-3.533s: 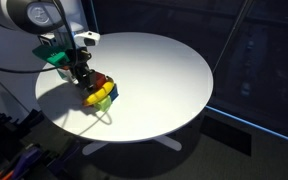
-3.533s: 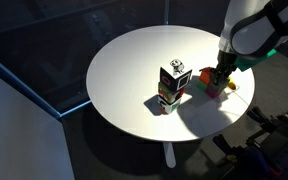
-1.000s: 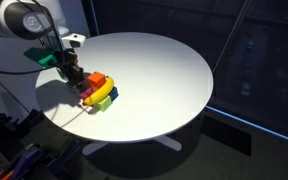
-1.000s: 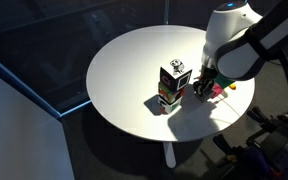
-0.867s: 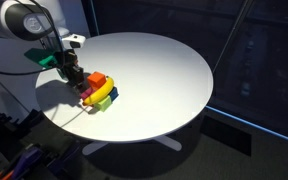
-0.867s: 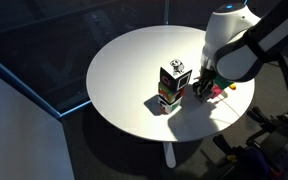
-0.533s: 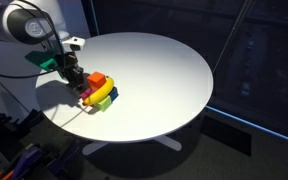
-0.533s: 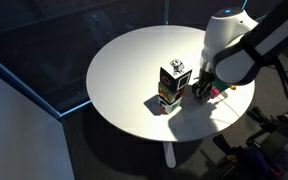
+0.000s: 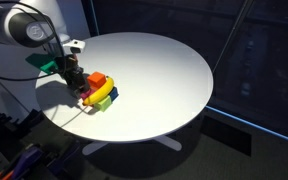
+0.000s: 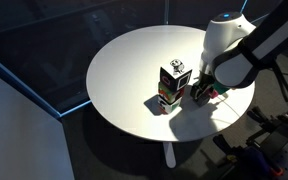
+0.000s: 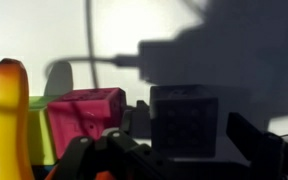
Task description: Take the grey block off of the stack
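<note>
The grey block [image 11: 184,118] fills the middle of the wrist view, dark in shadow, resting on the white table beside the stack. My gripper [image 11: 189,128] is open around it, one finger [image 11: 252,140] clearly apart from its side. The stack [image 9: 100,92] of orange-red, yellow, green and blue blocks lies near the table's edge; its pink block [image 11: 84,118] and curved yellow piece [image 11: 6,120] show at the wrist view's left. In both exterior views the gripper [image 9: 74,84] [image 10: 201,93] is low beside the stack [image 10: 218,90], and the grey block is between its fingers.
A taller stack of printed blocks [image 10: 172,84] stands near the middle of the round white table [image 10: 134,60], close to the gripper. The table's edge [image 9: 59,120] runs just past the stack. Cables and equipment [image 9: 24,160] sit below the table.
The gripper carried the grey block off the stack and down beside it. In the last half second the jaws opened off the block; the arm barely moved.
</note>
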`<state>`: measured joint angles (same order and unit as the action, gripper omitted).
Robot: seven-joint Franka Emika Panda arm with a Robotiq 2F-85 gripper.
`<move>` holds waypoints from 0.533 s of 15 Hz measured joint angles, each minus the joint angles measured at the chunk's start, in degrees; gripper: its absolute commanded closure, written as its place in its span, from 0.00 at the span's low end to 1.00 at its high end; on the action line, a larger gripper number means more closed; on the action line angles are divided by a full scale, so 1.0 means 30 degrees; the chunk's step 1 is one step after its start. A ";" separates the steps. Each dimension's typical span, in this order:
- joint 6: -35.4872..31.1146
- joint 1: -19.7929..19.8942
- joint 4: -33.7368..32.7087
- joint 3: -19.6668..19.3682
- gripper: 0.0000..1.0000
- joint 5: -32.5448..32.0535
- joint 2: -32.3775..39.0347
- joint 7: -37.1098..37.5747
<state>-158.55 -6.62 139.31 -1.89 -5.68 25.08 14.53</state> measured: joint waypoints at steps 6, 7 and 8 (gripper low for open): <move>0.0000 -0.0001 -0.0001 -0.0009 0.00 0.0075 -0.0031 0.0001; 0.0000 -0.0001 -0.0001 -0.0009 0.00 0.0154 -0.0078 0.0001; 0.0001 -0.0001 0.0000 -0.0009 0.00 0.0233 -0.0153 0.0001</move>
<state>-158.54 -6.62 139.31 -1.92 -4.98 24.62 14.54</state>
